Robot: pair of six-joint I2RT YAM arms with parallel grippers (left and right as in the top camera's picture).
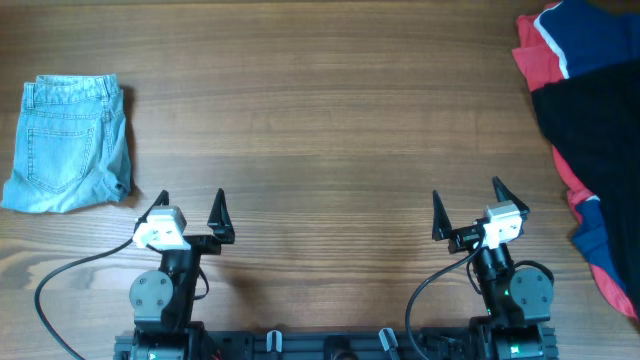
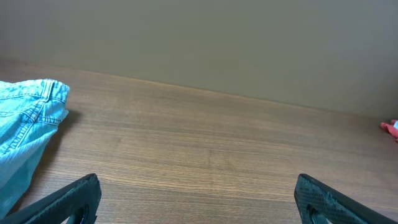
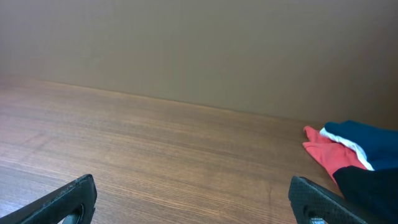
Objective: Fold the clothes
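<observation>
The pale light-blue denim jeans (image 1: 68, 143) lie folded into a compact rectangle at the far left of the table, waistband at the top and a stitched back pocket facing up. An edge of them shows at the left of the left wrist view (image 2: 28, 134). My left gripper (image 1: 190, 207) is open and empty near the front edge, to the right of and below the jeans (image 2: 198, 198). My right gripper (image 1: 467, 205) is open and empty near the front right (image 3: 194, 198).
A heap of red, navy and black garments (image 1: 590, 120) covers the right edge of the table; its red and navy edge shows in the right wrist view (image 3: 348, 152). Bare wooden tabletop (image 1: 330, 120) lies between the jeans and the heap.
</observation>
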